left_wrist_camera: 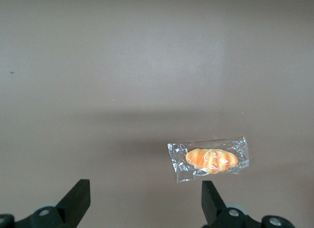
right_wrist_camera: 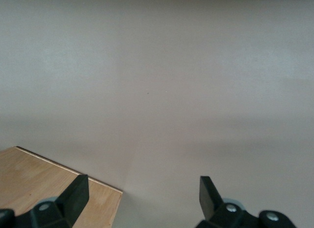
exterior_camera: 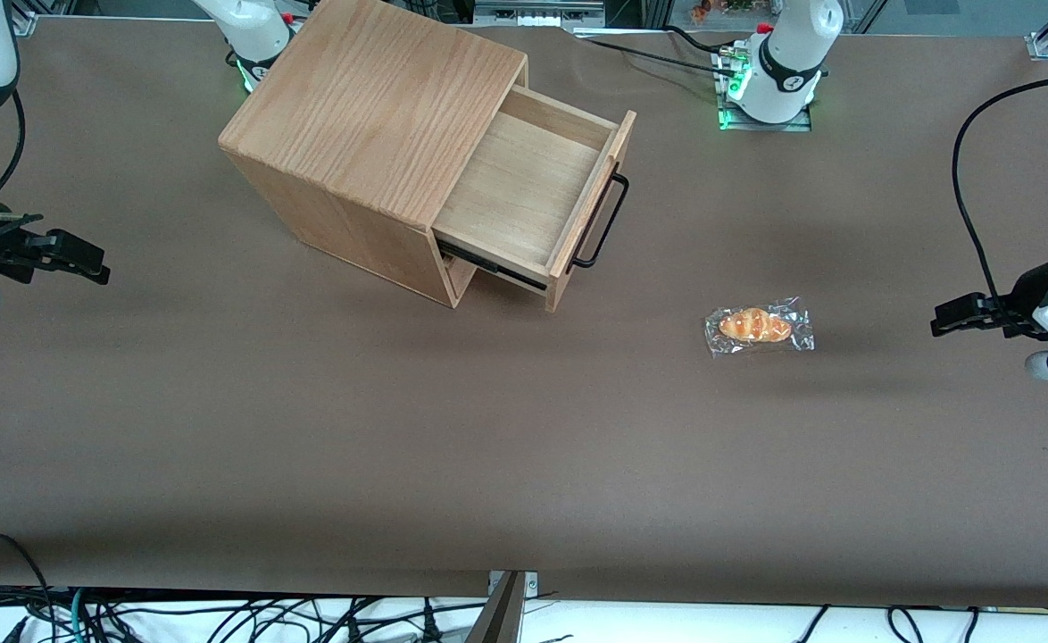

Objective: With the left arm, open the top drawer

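1. Brown paper covers the whole table (exterior_camera: 310,446), and the part nearest the front camera has nothing on it that I need.
2. My gripper (left_wrist_camera: 145,203) hangs above the table at the working arm's end, well apart from the wooden box. My two black fingers (left_wrist_camera: 78,198) are spread wide and hold nothing.
3. Under me, a bit toward the box, lies a small bread roll in a clear wrapper (exterior_camera: 759,327). It is not part of my job.
4. Farther from the front camera sits the big oak box (exterior_camera: 363,134). Its top drawer (exterior_camera: 533,192) sticks well out, so I can see the pale tray inside. The black bar handle (exterior_camera: 603,223) on its front is free, and nothing touches it.
5. I think my job is done, since the drawer is open and I am clear of it. Nothing seems left to do.
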Controlling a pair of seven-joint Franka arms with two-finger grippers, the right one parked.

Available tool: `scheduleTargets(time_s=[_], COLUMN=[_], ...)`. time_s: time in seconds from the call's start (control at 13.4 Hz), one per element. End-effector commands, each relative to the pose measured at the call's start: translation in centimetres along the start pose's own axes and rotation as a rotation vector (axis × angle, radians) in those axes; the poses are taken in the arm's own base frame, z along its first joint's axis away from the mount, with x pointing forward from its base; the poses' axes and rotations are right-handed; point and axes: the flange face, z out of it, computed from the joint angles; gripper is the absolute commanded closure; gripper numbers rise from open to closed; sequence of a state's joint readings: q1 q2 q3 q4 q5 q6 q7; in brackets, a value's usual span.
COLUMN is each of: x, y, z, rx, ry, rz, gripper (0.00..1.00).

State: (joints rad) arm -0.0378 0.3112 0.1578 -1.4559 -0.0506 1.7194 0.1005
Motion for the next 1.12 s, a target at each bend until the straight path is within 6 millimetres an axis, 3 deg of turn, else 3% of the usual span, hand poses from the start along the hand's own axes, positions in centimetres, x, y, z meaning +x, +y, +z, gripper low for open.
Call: scheduleTargets(time_s=[0.0, 0.3, 1.04], x=[0.1, -0.1, -0.5], y=[0.7, 1.9, 1.4], z=[0.0, 0.0, 0.5], rx=[0.000, -0.006, -0.009], ry=[-0.004, -0.023, -0.063], rz=[0.024, 0.044, 0.038], gripper=[0.00, 0.00, 0.00])
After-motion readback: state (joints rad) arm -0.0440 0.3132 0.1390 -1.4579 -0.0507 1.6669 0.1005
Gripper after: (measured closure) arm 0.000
